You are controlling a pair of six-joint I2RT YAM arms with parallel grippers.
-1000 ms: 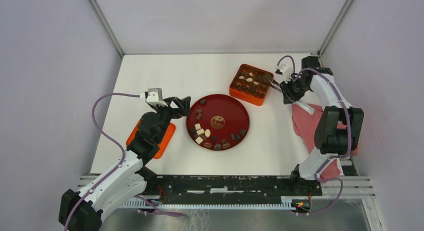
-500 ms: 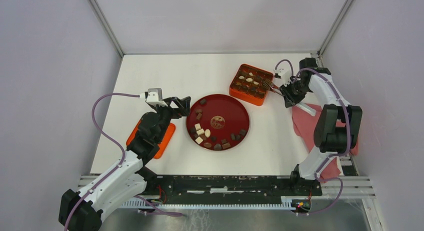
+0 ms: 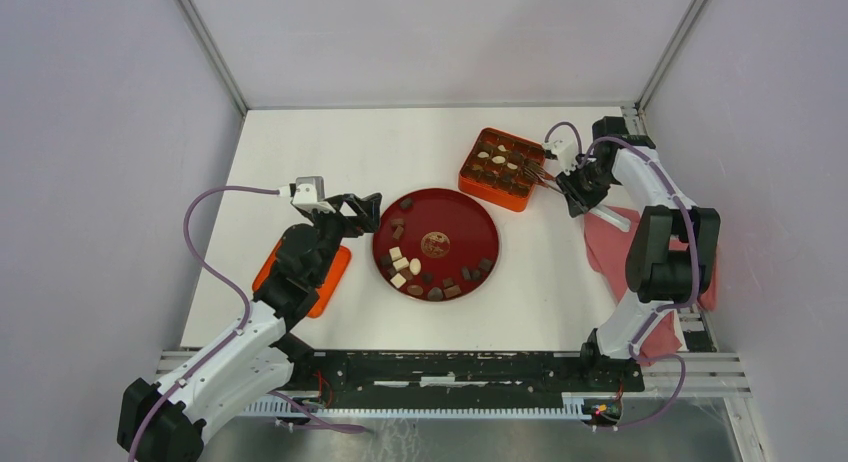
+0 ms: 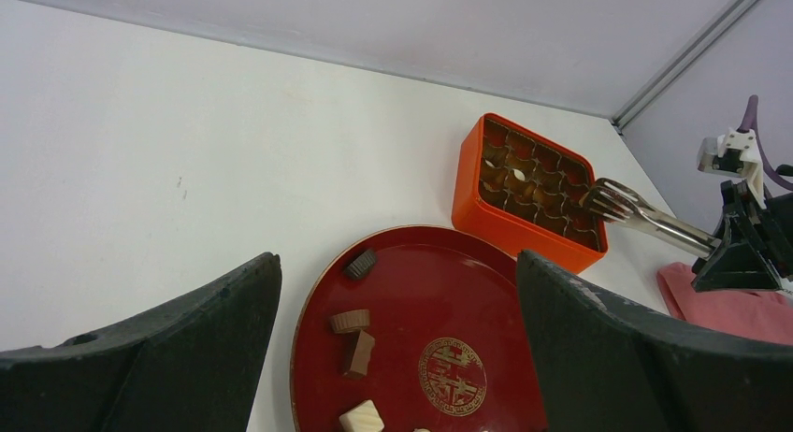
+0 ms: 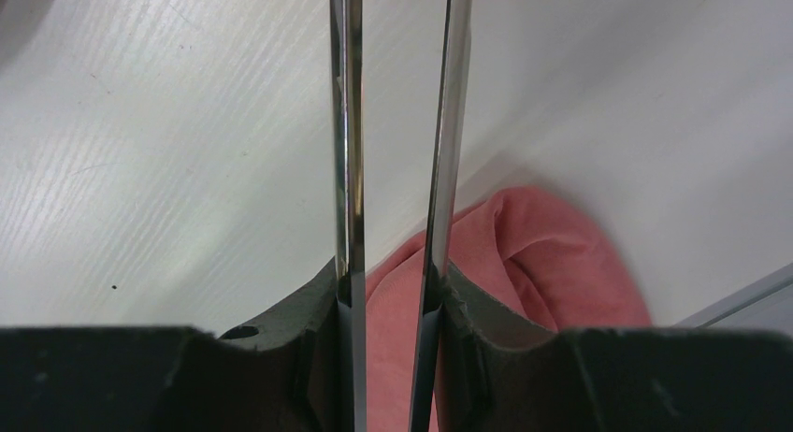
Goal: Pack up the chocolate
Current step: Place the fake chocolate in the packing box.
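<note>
Several pieces of chocolate (image 3: 415, 267), dark, light brown and cream, lie on the red plate (image 3: 470, 217), mostly in its lower half; the left wrist view shows some of the pieces (image 4: 350, 320). More pieces fill compartments of the orange box (image 3: 490, 190). My right gripper (image 3: 570, 184) is shut on metal tongs (image 3: 540, 172), whose forked tips (image 4: 612, 200) hover over the box's right edge (image 4: 505, 222). The two blades (image 5: 348, 170) run between my fingers. My left gripper (image 3: 365, 212) stands wide open just left of the plate, holding nothing.
A pink cloth (image 3: 615, 242) lies on the table under the right arm, also visible behind the tongs (image 5: 524, 254). A flat orange lid (image 3: 325, 282) rests beneath the left arm. Grey walls enclose the white table on three sides.
The right wrist has shifted slightly left and turned, keeping the tongs' tips at the box's right edge. The left arm has not moved.
</note>
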